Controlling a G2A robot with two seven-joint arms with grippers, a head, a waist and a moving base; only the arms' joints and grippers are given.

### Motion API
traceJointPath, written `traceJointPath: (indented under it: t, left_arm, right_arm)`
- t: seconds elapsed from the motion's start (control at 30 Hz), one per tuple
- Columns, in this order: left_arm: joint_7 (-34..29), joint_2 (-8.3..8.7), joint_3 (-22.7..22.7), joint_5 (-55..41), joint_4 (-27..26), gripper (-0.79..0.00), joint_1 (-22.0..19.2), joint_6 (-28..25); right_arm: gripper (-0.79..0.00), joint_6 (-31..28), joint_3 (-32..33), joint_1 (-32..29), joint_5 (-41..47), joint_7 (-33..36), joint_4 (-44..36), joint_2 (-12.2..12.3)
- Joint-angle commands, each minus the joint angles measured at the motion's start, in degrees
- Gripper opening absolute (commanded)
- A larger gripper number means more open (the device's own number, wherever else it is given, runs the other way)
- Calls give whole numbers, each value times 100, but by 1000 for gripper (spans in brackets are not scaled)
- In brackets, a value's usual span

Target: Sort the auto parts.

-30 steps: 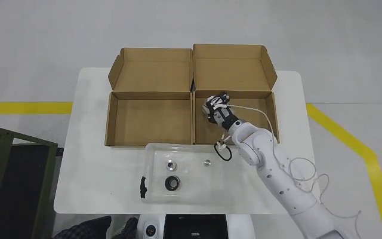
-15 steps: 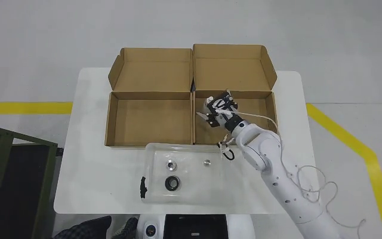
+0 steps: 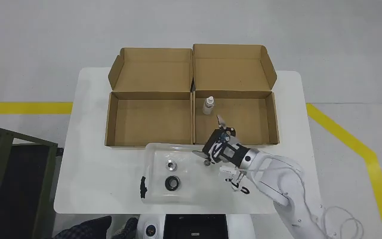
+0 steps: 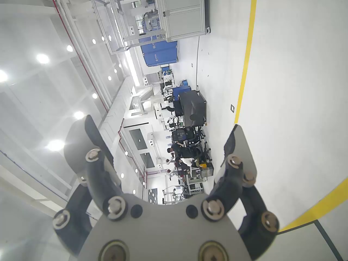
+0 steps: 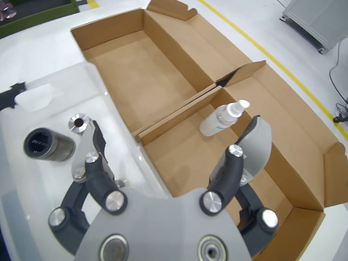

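Two cardboard boxes stand side by side just beyond the far rim of the clear tray [image 3: 191,190]. The left box [image 3: 149,122] and the right box [image 3: 250,119] share a touching wall. Both lids are folded back, away from the tray, so the boxes stand open from above. The tray's near rim lies close to the near edge of the tabletop [image 3: 89,149]. A broad band of white tabletop shows to the tray's left and a similar one to its right.

In the tray, a black cylinder [image 3: 172,183] stands upright toward the near left. A slotted silver disc [image 3: 170,165] sits just beyond it, toward the far rim. A small silver part [image 3: 207,162] sits apart from both, nearer the tray's far right. A black bracket [image 3: 142,186] sits at the tray's left rim. A spray bottle [image 3: 208,106] rests in the right box, well beyond the tray's far rim, close to the shared wall, nozzle end away from the tray.

The right tool [image 3: 210,138] hangs over the tray's far right corner, where the tray's rim meets the right box's near wall. One finger is over the tray by the small silver part, and the other is over the box floor. Its fingers are spread wide, holding and touching nothing. The bottle lies ahead of it, well apart.

The left tool [image 4: 163,129] points out into the hall, its fingers also wide apart with nothing between them.
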Motion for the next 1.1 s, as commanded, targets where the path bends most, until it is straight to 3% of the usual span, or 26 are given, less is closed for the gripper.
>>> traceJointPath:
  t: [0.0,0.47,1.07]
  left_arm:
    - [0,0,0,0,0,0,0,0]
    - [0,0,0,0,0,0,0,0]
    - [0,0,0,0,0,0,0,0]
  right_arm:
    - [0,-213,11,-226,-105,-2,-164,36]
    - [0,-924,-88,-1090,-1163,-275,-484,208]
    - [0,-567,-452,-928,-1799,-4,-79,210]
